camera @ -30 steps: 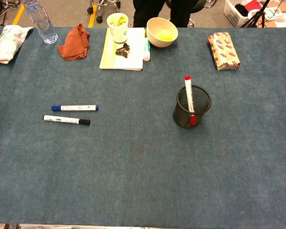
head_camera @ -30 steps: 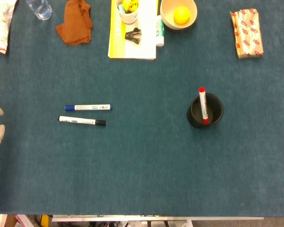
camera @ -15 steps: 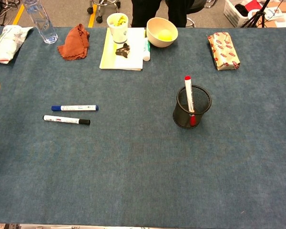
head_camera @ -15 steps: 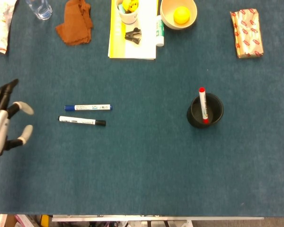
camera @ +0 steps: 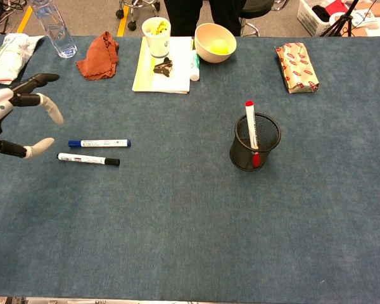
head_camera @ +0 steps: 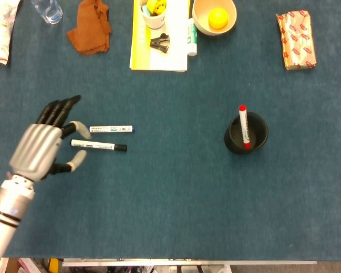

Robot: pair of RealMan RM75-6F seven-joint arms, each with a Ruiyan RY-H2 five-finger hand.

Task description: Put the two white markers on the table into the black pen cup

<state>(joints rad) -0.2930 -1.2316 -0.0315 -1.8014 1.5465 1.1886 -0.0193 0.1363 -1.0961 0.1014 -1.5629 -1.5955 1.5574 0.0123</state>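
Head view: my left hand [head_camera: 42, 142], fingers spread and empty, has both markers at its three o'clock, blue-capped marker [head_camera: 111, 129] and black-capped marker [head_camera: 98, 146] lying nine-to-three; chest view: same left hand [camera: 9, 120], black pen cup [camera: 254, 142] far toward three o'clock.

No text can be read. Printing is seen on the barrels of the two markers [head_camera: 111, 129] [head_camera: 99, 145], on the red-patterned packet [head_camera: 296, 40] and on the wrapper [camera: 6, 56] at the far left, but all is too small to be deciphered.
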